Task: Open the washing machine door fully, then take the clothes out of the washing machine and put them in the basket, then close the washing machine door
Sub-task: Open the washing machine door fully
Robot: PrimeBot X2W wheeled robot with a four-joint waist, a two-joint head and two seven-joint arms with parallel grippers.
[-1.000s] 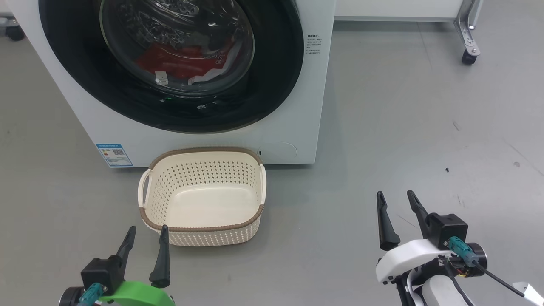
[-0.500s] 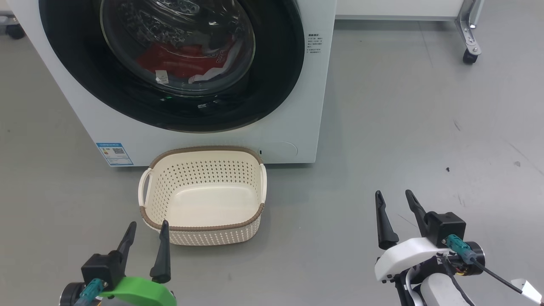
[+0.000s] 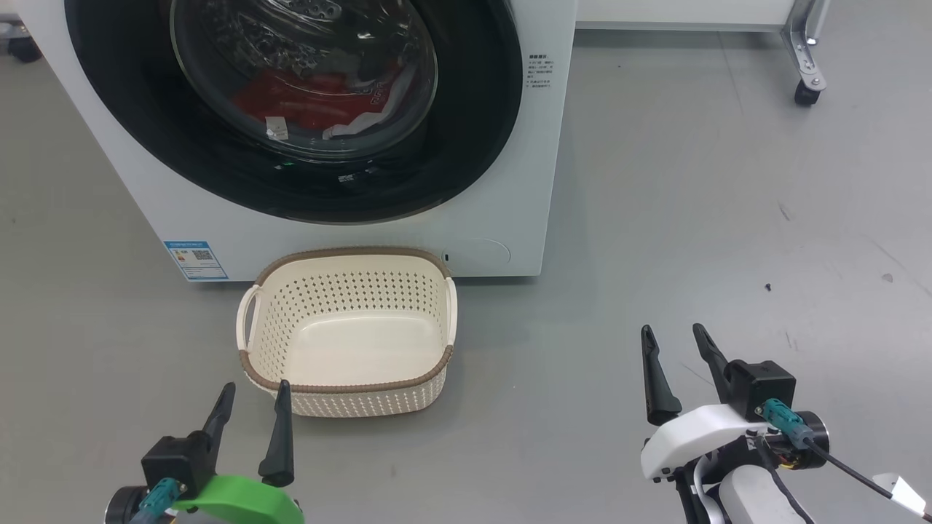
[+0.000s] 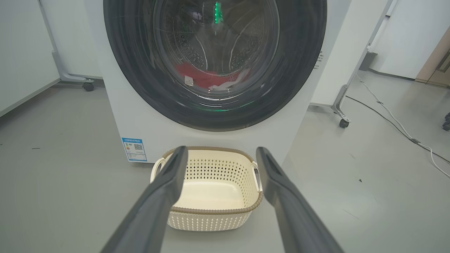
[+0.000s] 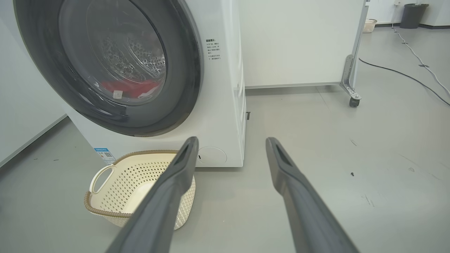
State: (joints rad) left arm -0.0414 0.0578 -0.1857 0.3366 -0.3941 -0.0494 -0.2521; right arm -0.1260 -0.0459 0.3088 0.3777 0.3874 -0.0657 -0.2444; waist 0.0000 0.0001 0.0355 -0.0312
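The left gripper (image 3: 256, 386), lower left, and right gripper (image 3: 672, 329), lower right, are hovering spread and empty; the washing machine door (image 3: 473, 109), upper left, is apparently sitting shut.

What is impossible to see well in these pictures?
Head view: the upper edge cuts off the top of the big white washing machine.
All views: reflections on the round black-rimmed glass door hide how many red clothes lie inside.
Head view: the small blue sticker is too small to read.

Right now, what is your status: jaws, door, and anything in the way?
Left jaws open, right jaws open, both empty. Washing machine door shut, clothes inside. Basket empty, standing directly before door.
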